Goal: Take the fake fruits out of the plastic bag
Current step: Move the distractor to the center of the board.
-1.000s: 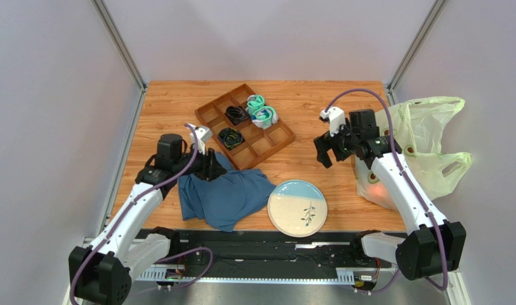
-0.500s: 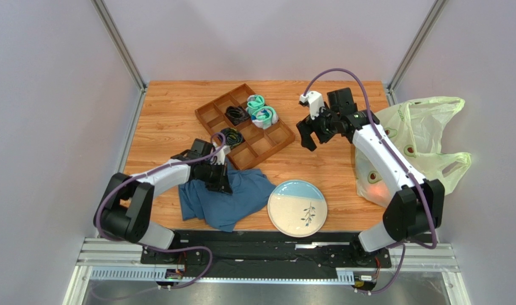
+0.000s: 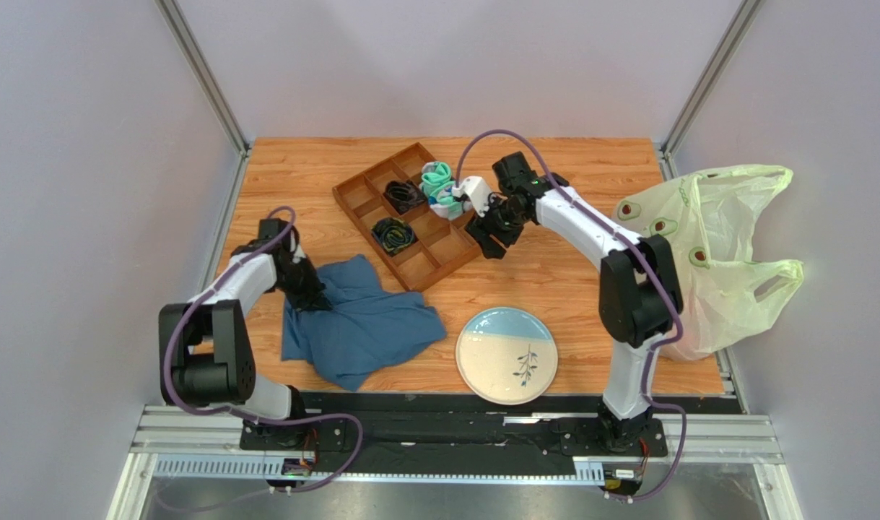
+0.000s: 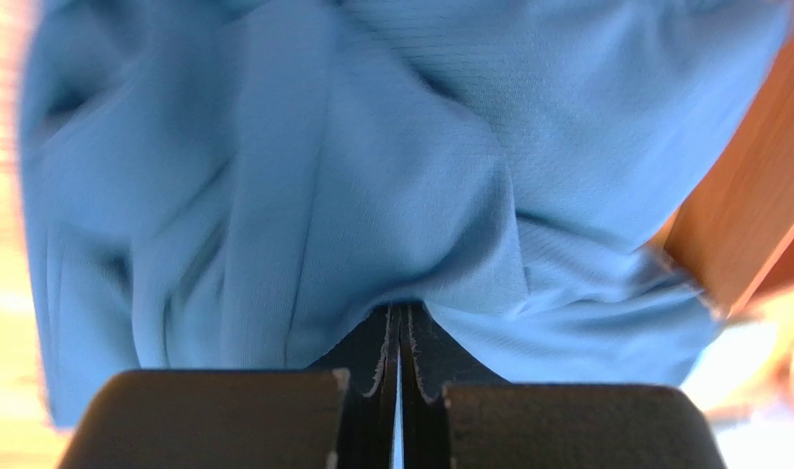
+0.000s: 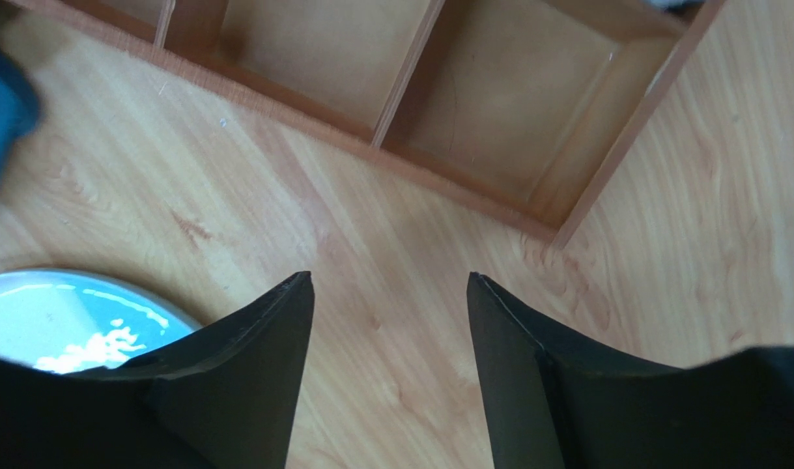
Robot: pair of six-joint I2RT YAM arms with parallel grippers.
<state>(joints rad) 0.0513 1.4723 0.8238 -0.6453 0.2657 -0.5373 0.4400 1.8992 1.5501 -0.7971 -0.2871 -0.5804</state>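
The left tool [image 3: 306, 290] sits at centre left of the overhead view, clenched on the upper edge of the blue cloth [image 3: 359, 322]. In the left wrist view its fingers [image 4: 371, 363] are pressed together with a fold of cloth [image 4: 273, 176] pinched between them and bunched above.

The right tool [image 3: 487, 241] is at the middle of the overhead view, at the lower right corner of the tray [image 3: 365, 198]. Its wrist view shows it released, the fingers [image 5: 273, 342] apart with nothing between them, over bare wood just below the tray's [image 5: 528, 107] corner, with the plate's [image 5: 68, 322] rim at lower left.

The bag [image 3: 726, 249] lies at the right edge of the frame, partly off the surface [image 3: 303, 173], well apart from both tools, its two handles pointing right. What it holds cannot be made out.

In the tray, teal socks [image 3: 446, 186] and black socks [image 3: 403, 196] sit in the middle compartments. The plate [image 3: 498, 347] rests at lower centre, just right of the cloth.
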